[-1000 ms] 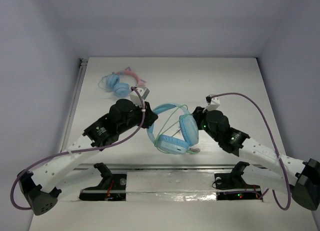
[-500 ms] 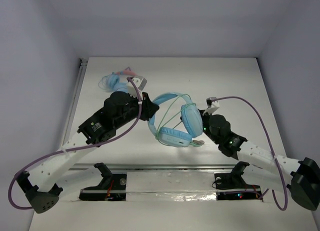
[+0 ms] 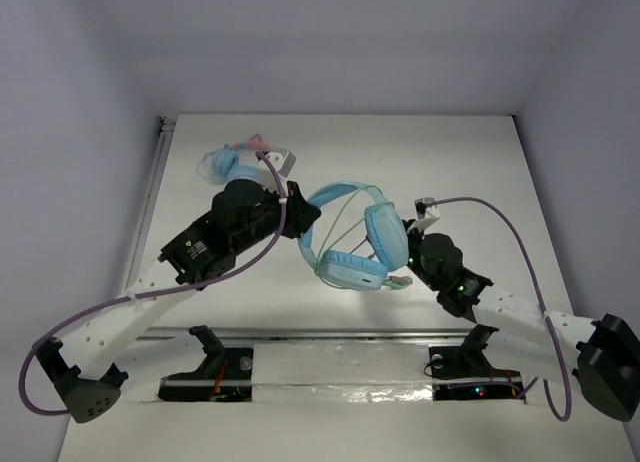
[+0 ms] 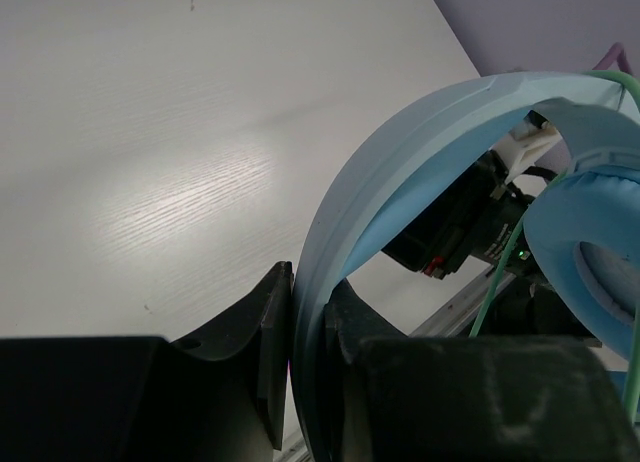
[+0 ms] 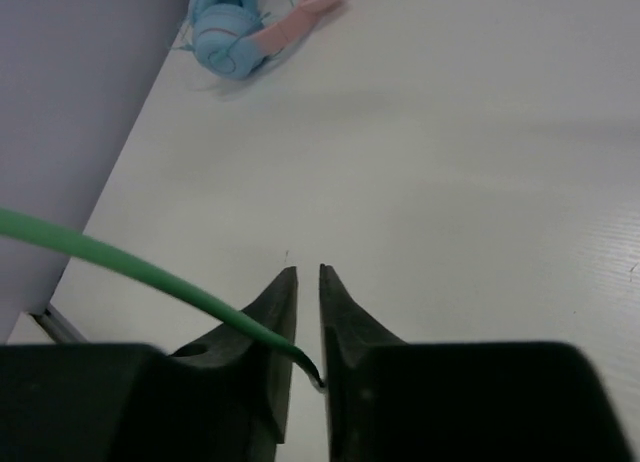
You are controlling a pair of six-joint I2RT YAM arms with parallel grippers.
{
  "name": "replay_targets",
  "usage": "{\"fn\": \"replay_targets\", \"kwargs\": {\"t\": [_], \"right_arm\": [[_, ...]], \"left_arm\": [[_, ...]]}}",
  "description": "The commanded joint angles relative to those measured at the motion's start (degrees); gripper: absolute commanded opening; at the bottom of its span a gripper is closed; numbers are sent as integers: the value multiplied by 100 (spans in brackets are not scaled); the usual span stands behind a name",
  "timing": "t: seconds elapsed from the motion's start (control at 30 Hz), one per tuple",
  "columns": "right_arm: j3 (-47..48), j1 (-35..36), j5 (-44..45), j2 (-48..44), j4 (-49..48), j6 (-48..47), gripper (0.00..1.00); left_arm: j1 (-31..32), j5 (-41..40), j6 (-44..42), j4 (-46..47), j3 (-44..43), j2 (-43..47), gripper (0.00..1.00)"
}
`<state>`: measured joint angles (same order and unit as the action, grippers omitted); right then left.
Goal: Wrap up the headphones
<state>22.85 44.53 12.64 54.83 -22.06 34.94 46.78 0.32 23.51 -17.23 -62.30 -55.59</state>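
The light-blue headphones (image 3: 385, 237) hang mid-table, one ear cup (image 3: 350, 269) lower and nearer. My left gripper (image 3: 305, 217) is shut on their band (image 4: 400, 142), which runs up between the two fingers (image 4: 262, 332) in the left wrist view. The thin pale-green cable (image 3: 345, 222) loops across the band and cups. My right gripper (image 5: 308, 270) sits just right of the cups. Its jaws stand almost together, and the green cable (image 5: 120, 262) comes in from the left and dips into the narrow gap deep between them.
The smaller blue headphones with a pink band (image 3: 230, 160) lie at the far left by the wall, partly behind the left arm, and they show in the right wrist view (image 5: 240, 32). A metal rail (image 3: 340, 334) runs along the near edge. Walls close in left, right and back.
The left arm has lifted the headphones higher. The right arm has stayed just beside the cups.
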Motion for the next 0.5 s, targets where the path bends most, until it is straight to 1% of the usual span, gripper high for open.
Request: {"fn": "replay_targets", "kwargs": {"t": [0.0, 0.03, 0.07, 0.13, 0.17, 0.2, 0.23, 0.27, 0.3, 0.33, 0.37, 0.4, 0.47], "right_arm": [[-106, -41, -323, 115, -571, 162, 17], [-71, -41, -394, 246, -640, 206, 12], [-79, -41, -429, 300, -702, 232, 13], [-149, -41, -499, 423, -974, 338, 19], [-167, -41, -526, 458, -1036, 347, 16], [-158, -41, -570, 493, -1089, 330, 8], [-123, -41, -561, 511, -1063, 321, 2], [-132, -41, -544, 537, -1054, 329, 0], [-149, -41, -509, 520, -1054, 364, 0], [-184, -41, -430, 494, -1063, 504, 0], [-298, -41, -386, 415, -1080, 583, 8], [-377, -41, -377, 380, -1142, 706, 11], [-501, -41, -482, 318, -1291, 952, 9]], "left_arm": [[6, 65, 470, 1020, -397, -30, 0], [6, 65, 505, 1125, -388, -91, 0], [6, 56, 514, 1126, -397, -92, 0], [6, 126, 541, 1231, -432, -180, 0], [6, 153, 541, 1266, -432, -206, 0], [6, 127, 567, 1310, -440, -232, 0], [6, 83, 585, 1328, -432, -241, 0], [6, 30, 594, 1345, -432, -241, 0], [6, 21, 611, 1372, -432, -233, 0], [6, -214, 663, 1398, -414, -233, 0], [6, -312, 716, 1485, -397, -224, 0], [6, -530, 769, 1564, -362, -233, 0], [6, -734, 1058, 1827, -169, -233, 0]]}}
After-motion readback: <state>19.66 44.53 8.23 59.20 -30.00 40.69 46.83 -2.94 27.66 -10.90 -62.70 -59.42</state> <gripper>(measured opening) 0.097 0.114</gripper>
